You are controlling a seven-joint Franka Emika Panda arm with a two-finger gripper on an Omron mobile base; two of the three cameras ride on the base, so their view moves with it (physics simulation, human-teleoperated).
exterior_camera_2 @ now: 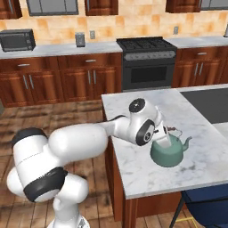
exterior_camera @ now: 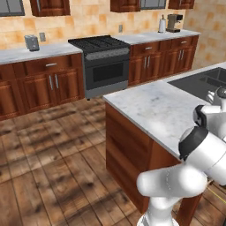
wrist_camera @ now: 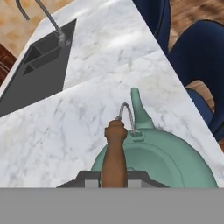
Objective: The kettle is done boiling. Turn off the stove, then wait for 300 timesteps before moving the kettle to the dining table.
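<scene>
Marble tops the dining table (exterior_camera_2: 147, 116), an island with reddish-brown wood sides, and one teal kettle (exterior_camera_2: 168, 153) stands on it near the front edge, its spout pointing away from the arm. One stove (exterior_camera_2: 147, 62) sits against the far wall between wooden cabinets, well apart from the kettle, with its black grates bare. Along that back counter the right base view shows one microwave (exterior_camera_2: 17, 40) and one small grey toaster (exterior_camera_2: 79, 39); the left base view shows the same toaster and adds one coffee machine (exterior_camera: 174, 22) and one white paper towel roll (exterior_camera: 162, 24) at the counter's far end. That left view also takes in part of the dark sink (exterior_camera: 203, 84) set in the island, but not the kettle, which the arm's own body hides. From the hand camera, the sink's single grey faucet (wrist_camera: 52, 24) and two blue chairs (wrist_camera: 197, 65) beside the table come into sight. The gripper (exterior_camera_2: 162, 138) sits directly over the kettle's top at the thin arched handle, and the handle's brown grip runs down between the finger bases; whether the fingers are actually pinching it I cannot tell, since the tips are hidden.
</scene>
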